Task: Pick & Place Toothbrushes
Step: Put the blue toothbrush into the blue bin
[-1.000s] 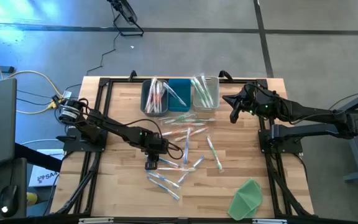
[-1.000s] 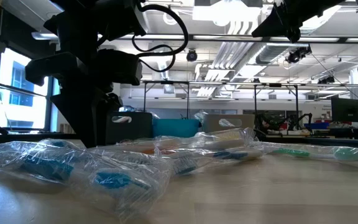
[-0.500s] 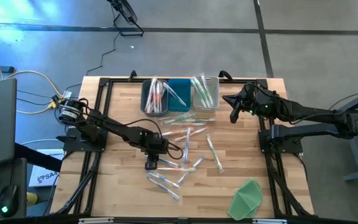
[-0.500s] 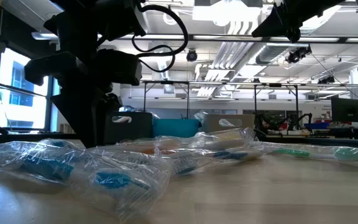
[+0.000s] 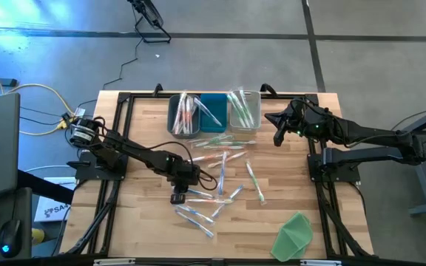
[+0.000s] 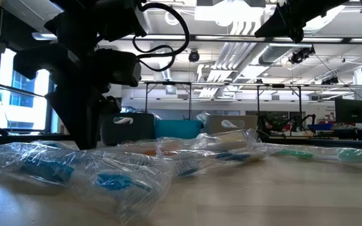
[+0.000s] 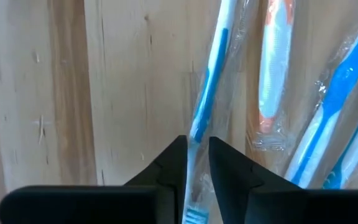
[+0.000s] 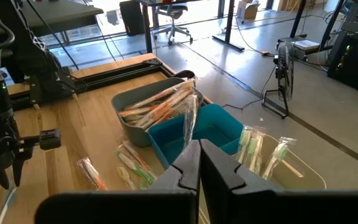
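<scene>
Several wrapped toothbrushes (image 5: 220, 174) in blue, orange and green lie scattered on the wooden table (image 5: 139, 222); the low view shows them close up (image 6: 105, 172). My left gripper (image 5: 177, 197) stands over the near-left part of the heap, closing on a blue-and-white toothbrush (image 7: 211, 78) in clear wrap. My right gripper (image 5: 278, 138) hangs shut, holding nothing, above the table's far right, beside the bins. My left gripper is closing on the wrapped blue toothbrush between its two fingers at the thin shaft (image 7: 197, 135), just below the blue handle part. The fingers come steeply from above and lie across the toothbrush. The toothbrush still lies flat on the table.
Three bins stand in a row at the far edge: a grey one (image 5: 184, 114) with orange toothbrushes, a teal one (image 5: 214, 112) and a clear one (image 5: 244, 109) with green ones. A folded green sheet (image 5: 294, 235) lies at the near right corner. An orange toothbrush (image 7: 271, 74) lies right beside the one between my left gripper's fingers.
My left gripper has stayed in place, tipped slightly and closed its fingers in on the blue toothbrush. The toothbrush has not moved.
</scene>
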You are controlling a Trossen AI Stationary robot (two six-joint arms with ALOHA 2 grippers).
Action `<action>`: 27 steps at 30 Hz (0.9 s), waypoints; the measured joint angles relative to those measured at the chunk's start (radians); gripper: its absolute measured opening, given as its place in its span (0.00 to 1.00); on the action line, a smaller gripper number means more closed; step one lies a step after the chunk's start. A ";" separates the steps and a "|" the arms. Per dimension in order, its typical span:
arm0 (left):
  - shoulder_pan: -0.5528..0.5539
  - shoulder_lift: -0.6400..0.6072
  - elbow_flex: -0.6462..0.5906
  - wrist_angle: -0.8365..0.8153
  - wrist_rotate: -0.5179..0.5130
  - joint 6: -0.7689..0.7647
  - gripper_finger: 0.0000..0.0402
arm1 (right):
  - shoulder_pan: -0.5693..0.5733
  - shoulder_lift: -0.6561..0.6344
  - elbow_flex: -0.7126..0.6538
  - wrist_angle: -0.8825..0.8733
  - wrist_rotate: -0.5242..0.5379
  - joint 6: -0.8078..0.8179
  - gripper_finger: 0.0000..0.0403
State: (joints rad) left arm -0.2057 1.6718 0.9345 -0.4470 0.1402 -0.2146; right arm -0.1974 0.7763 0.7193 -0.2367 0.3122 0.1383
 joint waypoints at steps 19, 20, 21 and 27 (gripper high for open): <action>0.003 -0.003 -0.045 0.037 0.002 -0.003 0.16 | 0.000 0.000 0.000 0.000 0.000 -0.003 0.00; 0.003 -0.003 -0.045 0.035 0.000 -0.003 0.13 | 0.000 0.000 0.000 0.000 0.000 -0.003 0.00; 0.003 -0.003 -0.045 0.034 -0.001 -0.003 0.11 | 0.000 0.000 0.001 0.000 0.000 -0.004 0.00; 0.003 -0.002 -0.045 0.033 0.001 -0.003 0.02 | 0.000 0.000 0.001 0.000 0.000 -0.004 0.00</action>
State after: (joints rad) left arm -0.2028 1.6695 0.8894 -0.4145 0.1416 -0.2176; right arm -0.1974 0.7764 0.7200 -0.2370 0.3122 0.1345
